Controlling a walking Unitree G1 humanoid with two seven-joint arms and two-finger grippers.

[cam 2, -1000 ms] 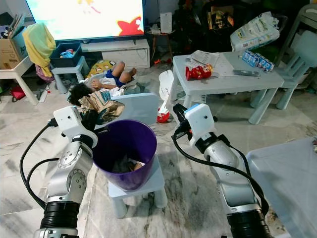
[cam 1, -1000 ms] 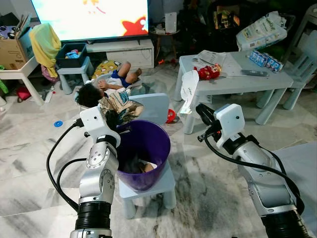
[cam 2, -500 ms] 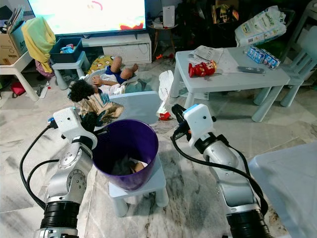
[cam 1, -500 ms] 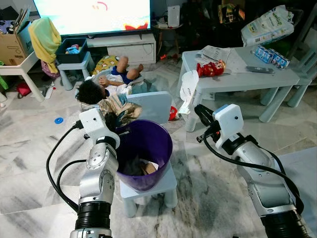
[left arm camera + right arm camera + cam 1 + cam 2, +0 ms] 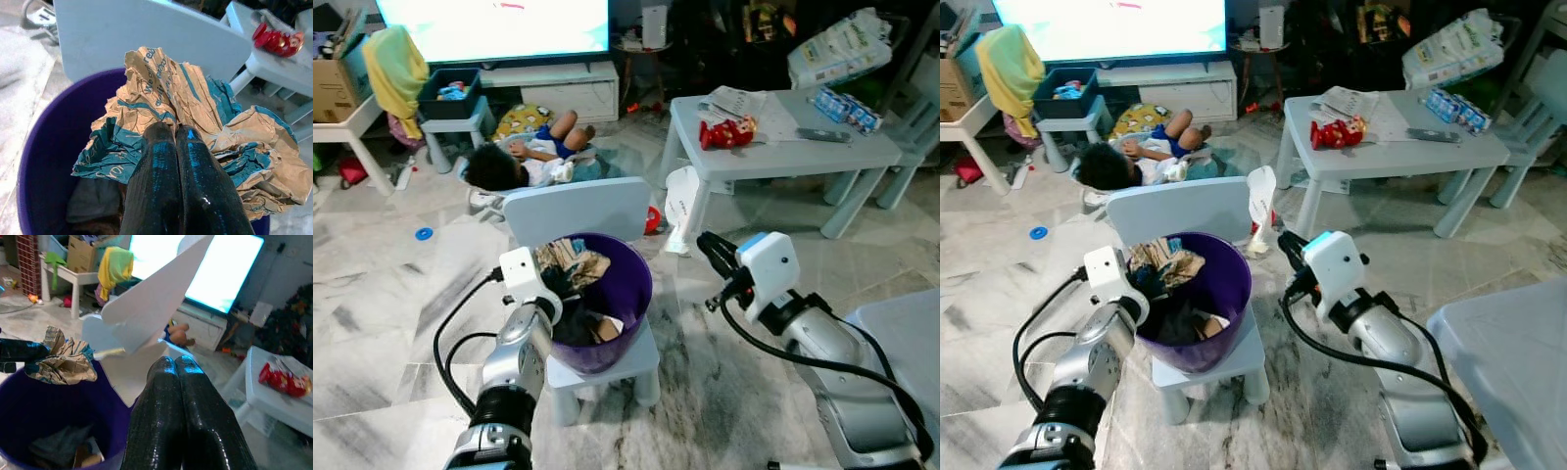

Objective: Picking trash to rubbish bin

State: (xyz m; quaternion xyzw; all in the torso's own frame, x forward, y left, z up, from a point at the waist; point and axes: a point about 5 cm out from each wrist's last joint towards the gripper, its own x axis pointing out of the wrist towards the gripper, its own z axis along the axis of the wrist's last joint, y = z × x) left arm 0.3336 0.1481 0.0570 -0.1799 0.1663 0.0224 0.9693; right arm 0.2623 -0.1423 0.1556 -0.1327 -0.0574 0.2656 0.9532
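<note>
A purple bin (image 5: 637, 290) stands on the seat of a small pale blue chair (image 5: 578, 207), with dark trash at its bottom. My left gripper (image 5: 554, 283) is at the bin's near-left rim, shut on a crumpled brown and teal paper bag (image 5: 195, 110) that hangs over the bin's mouth. Just right of the bin, my right gripper (image 5: 711, 247) is shut on a stiff white sheet of packaging (image 5: 151, 303), which stands up above its fingers (image 5: 193, 382).
A person (image 5: 523, 161) lies on the floor behind the chair. A grey table (image 5: 803, 155) with a red toy (image 5: 724, 132) and papers is at the back right. A TV stand and a stool are at the back left, a pale surface (image 5: 901, 318) at the near right.
My left gripper has lowered the crumpled paper bag to the bin's mouth. The right gripper still holds the white sheet. The camera has shifted.
</note>
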